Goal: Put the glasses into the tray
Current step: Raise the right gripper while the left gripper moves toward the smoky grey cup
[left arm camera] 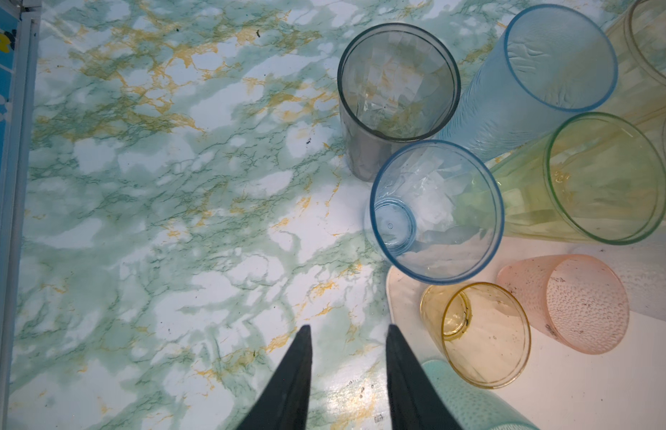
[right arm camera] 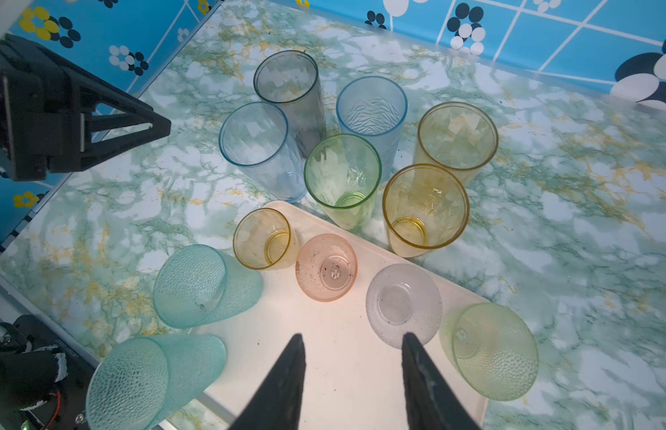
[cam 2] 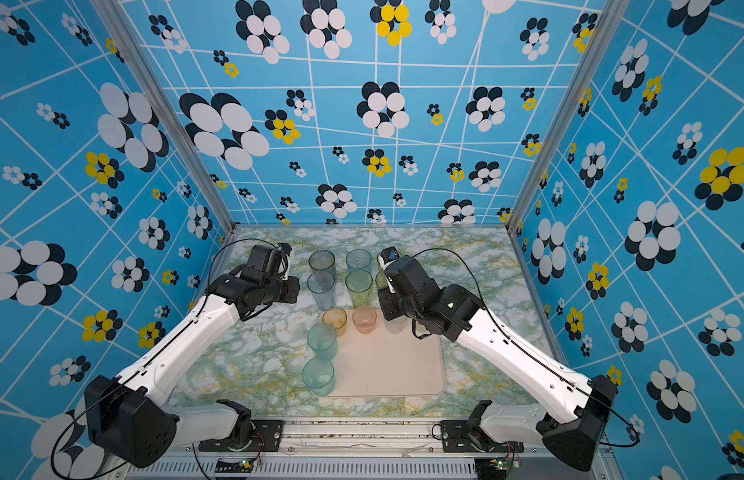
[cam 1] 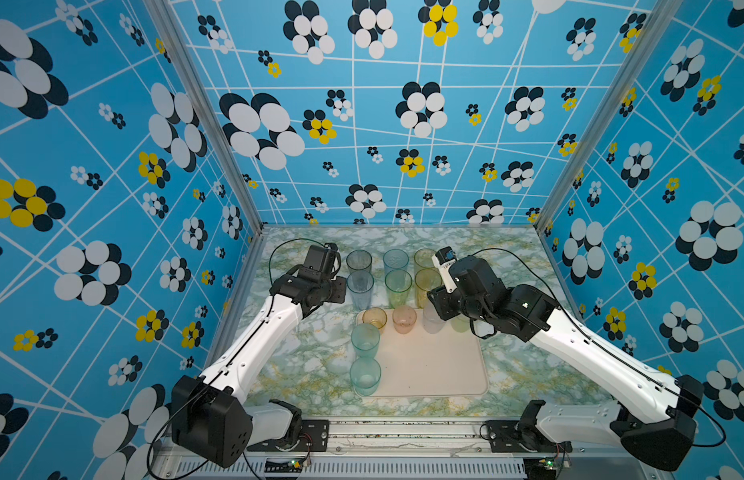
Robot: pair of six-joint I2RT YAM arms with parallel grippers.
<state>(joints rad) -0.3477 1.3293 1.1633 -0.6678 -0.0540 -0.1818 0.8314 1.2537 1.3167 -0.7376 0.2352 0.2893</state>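
The cream tray [cam 1: 436, 365] lies at the table's front middle. Along its far edge stand short glasses: amber [cam 1: 374, 319], pink [cam 1: 404, 319], clear [right arm camera: 404, 301] and pale green [right arm camera: 491, 350]. Two tall teal glasses [cam 1: 365, 340] [cam 1: 365, 376] stand at its left edge. Behind the tray, on the table, are six tall glasses: grey [cam 1: 359, 261], two blue [cam 1: 396, 261] [cam 1: 360, 289], green [cam 1: 398, 286], two amber [cam 1: 424, 257] [right arm camera: 424, 208]. My right gripper [right arm camera: 351, 337] hangs open over the tray, well above the glasses, holding nothing. My left gripper [left arm camera: 348, 329] is open and empty over bare table, left of the glasses.
Blue patterned walls [cam 1: 112, 208] close in the marble table [cam 1: 312, 365] on three sides. A metal rail [cam 1: 403, 428] runs along the front with both arm bases. The right arm [cam 1: 528, 311] covers the tray's far right corner in both top views.
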